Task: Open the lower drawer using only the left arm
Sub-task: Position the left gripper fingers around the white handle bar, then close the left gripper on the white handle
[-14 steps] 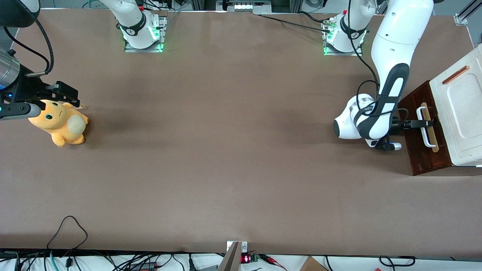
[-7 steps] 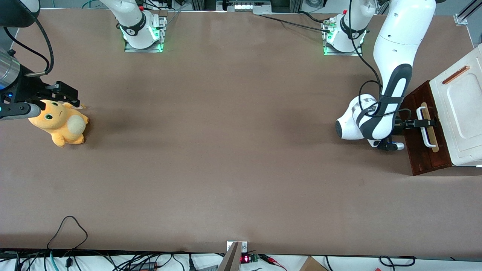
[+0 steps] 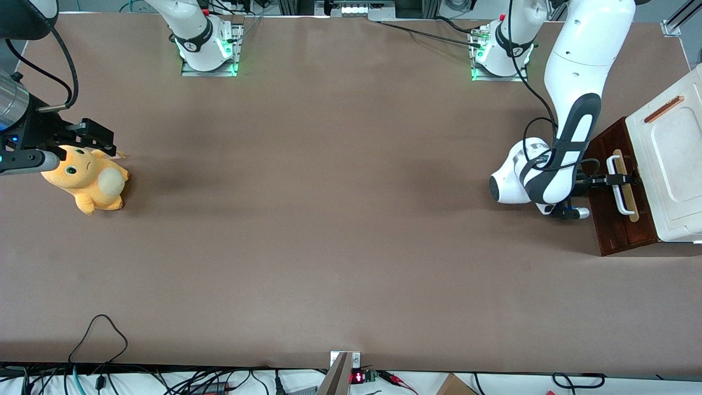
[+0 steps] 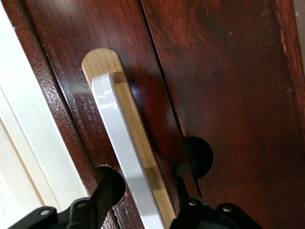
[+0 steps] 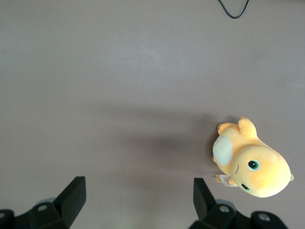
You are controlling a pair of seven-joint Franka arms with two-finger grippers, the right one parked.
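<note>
The lower drawer is found at the working arm's end of the worktop, under the white cabinet top. The left arm's hand is placed at the white handle, with 1 finger seen on each side of it; the fingers are spread to straddle the handle and are not yet pressed onto it. Compared with 1 second ago, the wrist has been shifted slightly toward the drawer front, while the drawer itself has not been moved. The approach is judged finished; closing on the handle and pulling is judged still to come.
</note>
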